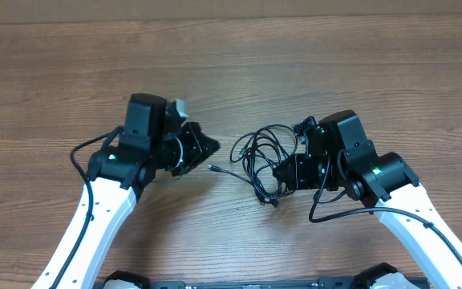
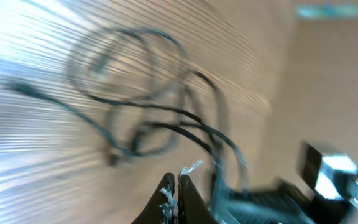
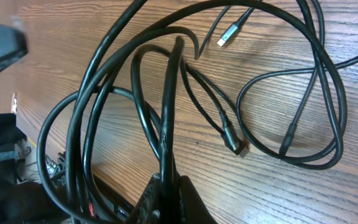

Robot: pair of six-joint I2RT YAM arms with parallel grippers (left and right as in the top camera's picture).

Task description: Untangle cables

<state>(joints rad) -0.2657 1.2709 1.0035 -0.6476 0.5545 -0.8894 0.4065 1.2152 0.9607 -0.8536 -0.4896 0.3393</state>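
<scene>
Thin, glossy black cables (image 1: 265, 160) lie looped in one tangle on the wood-grain surface (image 1: 54, 80) between two hands; the number of cords is unclear. At least two silvery plugs show. The right hand (image 3: 169, 186) pinches a strand; the left hand (image 1: 208, 147) is closed and empty.

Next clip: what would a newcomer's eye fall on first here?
A tangled heap of black cables lies at the centre of the overhead view. The right claw is shut on one strand; the left claw is shut and empty, beside the heap.
</scene>
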